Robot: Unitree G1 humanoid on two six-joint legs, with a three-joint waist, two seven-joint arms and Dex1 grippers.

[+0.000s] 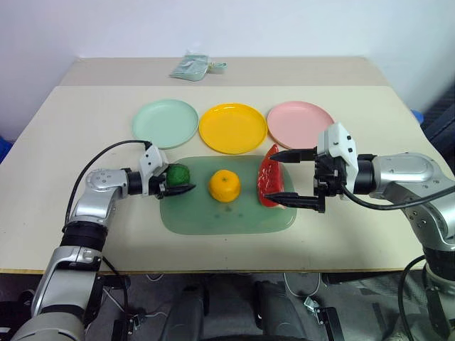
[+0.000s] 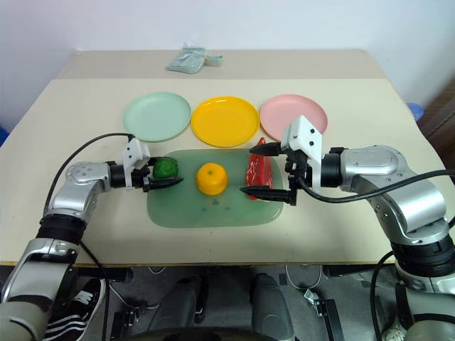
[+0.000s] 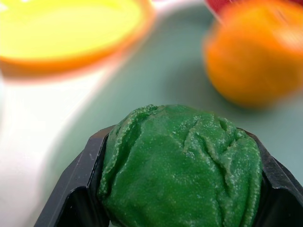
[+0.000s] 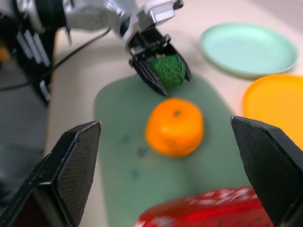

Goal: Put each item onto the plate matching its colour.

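Left wrist view, hand (image 3: 182, 208) gripping unlabelled green ball (image 3: 182, 165)

We worked at a beige table (image 1: 85, 135) with a second, similar table (image 1: 284, 71) pushed against its far edge, a seam running between them. A plain white wall (image 1: 227, 28) stood behind, evenly lit with no strong shadows. On the far table lay a small pale green packet (image 1: 190, 66). Beneath the near edge we saw a grey floor (image 1: 341, 298) with cables on it. A blue object (image 1: 3, 149) sat at the far left, its kind unclear.
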